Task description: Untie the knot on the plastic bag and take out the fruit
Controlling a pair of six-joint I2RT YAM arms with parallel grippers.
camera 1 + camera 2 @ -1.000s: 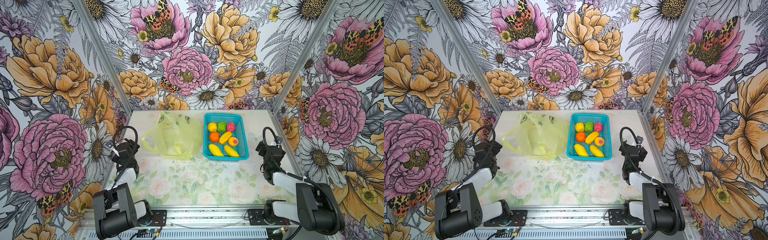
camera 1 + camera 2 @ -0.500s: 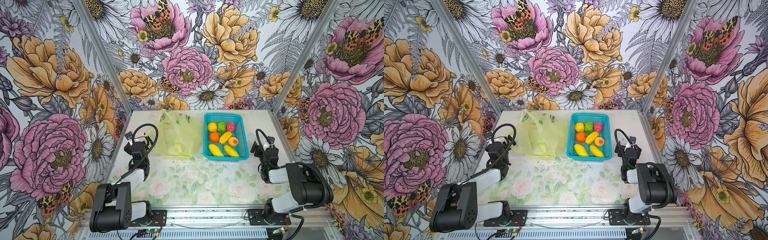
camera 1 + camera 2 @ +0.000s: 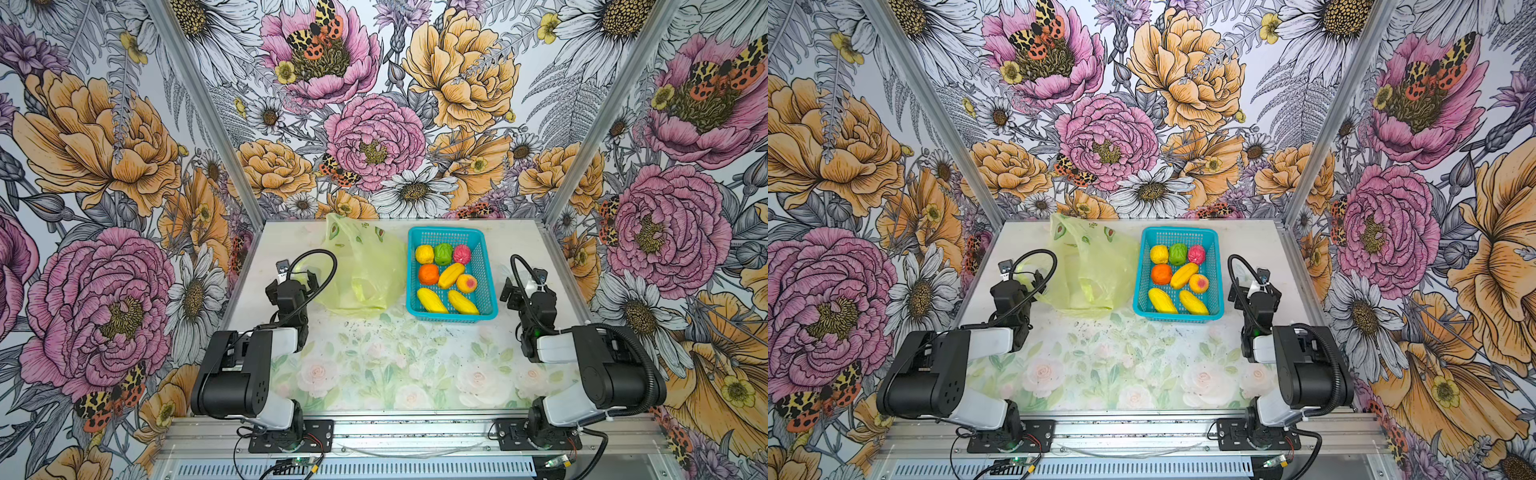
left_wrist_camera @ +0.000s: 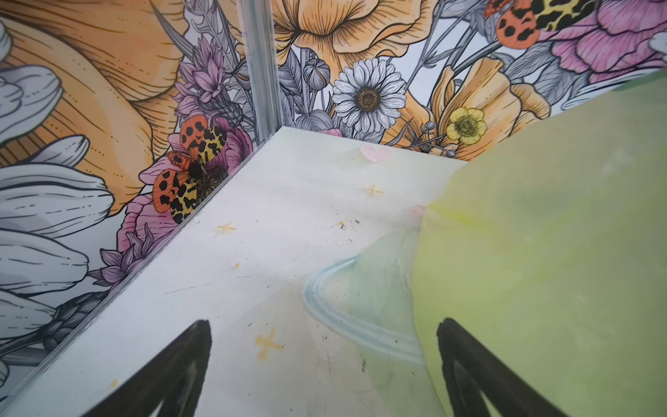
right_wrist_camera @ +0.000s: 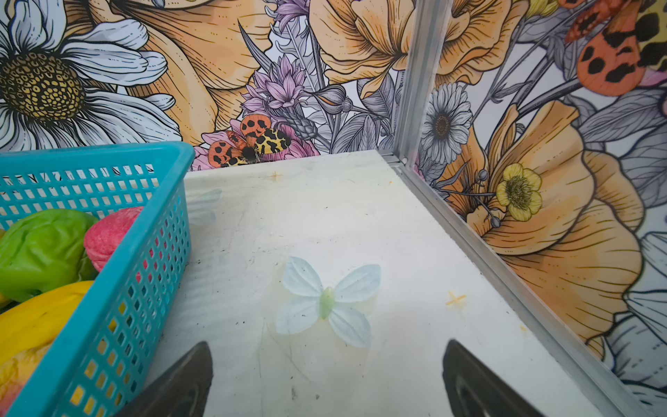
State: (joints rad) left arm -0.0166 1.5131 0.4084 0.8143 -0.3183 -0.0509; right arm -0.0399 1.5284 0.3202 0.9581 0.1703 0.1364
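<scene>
while the bag (image 3: 365, 266) lies limp far on the table (image 3: 395, 357), the fruit (image 3: 451, 275) sits in the basket (image 3: 485, 266) just right of it. the left claw (image 4: 323, 332) is wide at the bag's left edge, the right claw (image 5: 326, 346) wide and empty beside the basket.

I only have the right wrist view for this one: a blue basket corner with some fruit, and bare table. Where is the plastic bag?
Observer: The bag lies crumpled just left of the basket, toward the back wall.
Operator: Any fruit inside it?
Observer: None shows through the plastic; eight pieces of fruit sit in the basket.
Operator: What about the left gripper?
Observer: The left gripper is open at the bag's left edge, closed on nothing.
</scene>
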